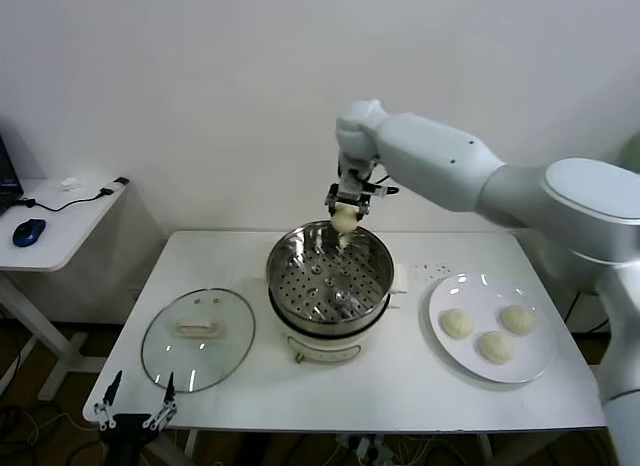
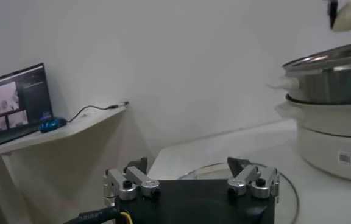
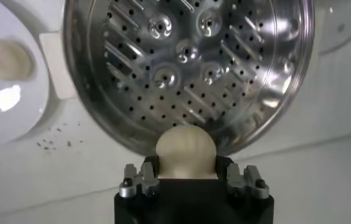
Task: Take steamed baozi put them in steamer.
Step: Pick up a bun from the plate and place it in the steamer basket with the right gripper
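Head view: my right gripper (image 1: pixel 344 218) clamps one baozi (image 1: pixel 344 220) above the steamer's (image 1: pixel 330 276) far rim; my left gripper (image 1: pixel 133 414), spread wide, hangs at the table's (image 1: pixel 400 376) near-left edge.

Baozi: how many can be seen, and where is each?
4: three baozi on the white plate; one in the right gripper over the steamer.

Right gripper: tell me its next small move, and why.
Probably carry the bun forward over the middle of the basket, then lower it. The right gripper is shut on a baozi above the far rim of the steamer, whose perforated floor is bare. Three more buns wait on the plate. The left gripper hangs open near the glass lid.
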`<state>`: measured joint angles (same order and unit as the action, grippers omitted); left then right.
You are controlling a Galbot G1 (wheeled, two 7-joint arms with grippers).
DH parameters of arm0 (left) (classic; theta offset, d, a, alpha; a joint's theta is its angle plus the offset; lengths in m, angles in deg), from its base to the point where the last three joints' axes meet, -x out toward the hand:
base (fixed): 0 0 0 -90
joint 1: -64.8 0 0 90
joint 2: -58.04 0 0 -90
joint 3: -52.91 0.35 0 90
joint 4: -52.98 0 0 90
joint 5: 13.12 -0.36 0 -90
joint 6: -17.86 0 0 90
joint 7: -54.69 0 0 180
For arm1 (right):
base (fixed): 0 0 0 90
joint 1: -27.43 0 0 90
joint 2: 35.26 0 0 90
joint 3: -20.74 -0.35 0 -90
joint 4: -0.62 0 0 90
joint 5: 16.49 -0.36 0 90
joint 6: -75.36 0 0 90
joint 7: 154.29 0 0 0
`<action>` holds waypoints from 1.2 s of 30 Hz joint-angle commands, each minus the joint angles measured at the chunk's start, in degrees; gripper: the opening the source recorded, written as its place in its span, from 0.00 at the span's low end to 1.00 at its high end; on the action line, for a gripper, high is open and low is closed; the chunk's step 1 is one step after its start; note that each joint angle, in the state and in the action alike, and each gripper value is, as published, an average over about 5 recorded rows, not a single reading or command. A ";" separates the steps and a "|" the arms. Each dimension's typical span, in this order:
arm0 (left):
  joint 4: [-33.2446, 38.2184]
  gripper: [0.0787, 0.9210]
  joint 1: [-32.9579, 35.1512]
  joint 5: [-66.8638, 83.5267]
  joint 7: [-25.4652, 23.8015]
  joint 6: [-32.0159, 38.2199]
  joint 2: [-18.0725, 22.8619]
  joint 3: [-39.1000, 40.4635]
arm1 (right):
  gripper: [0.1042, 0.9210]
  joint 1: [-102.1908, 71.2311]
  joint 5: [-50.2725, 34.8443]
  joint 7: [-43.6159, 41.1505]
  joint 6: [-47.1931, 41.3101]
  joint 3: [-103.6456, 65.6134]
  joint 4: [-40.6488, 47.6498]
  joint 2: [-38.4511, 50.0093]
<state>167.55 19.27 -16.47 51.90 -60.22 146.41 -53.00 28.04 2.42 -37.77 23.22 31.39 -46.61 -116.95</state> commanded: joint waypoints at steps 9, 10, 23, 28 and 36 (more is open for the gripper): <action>0.29 0.88 0.01 -0.29 0.00 -0.11 0.01 0.13 | 0.61 -7.67 7.64 1.08 2.09 -0.40 3.01 -3.74; 0.26 0.88 0.06 -0.28 0.01 -0.04 0.01 0.14 | 0.61 -7.85 7.76 1.12 2.07 -0.40 3.12 -3.71; -0.16 0.88 0.14 -0.30 0.14 0.33 -0.21 0.04 | 0.76 -8.42 9.43 3.50 4.26 -2.20 5.20 -4.50; -0.65 0.88 -0.12 -0.77 0.17 0.50 -0.33 -0.26 | 0.87 -4.83 3.76 -0.90 4.38 -2.94 2.43 -2.47; -1.39 0.88 -0.03 -1.06 0.26 1.22 -0.85 -0.32 | 0.88 5.50 -11.89 -6.04 2.17 0.45 -0.82 4.20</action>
<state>166.37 19.26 -17.21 52.18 -59.37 145.66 -53.34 26.14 2.43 -39.83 26.42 30.17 -45.22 -117.26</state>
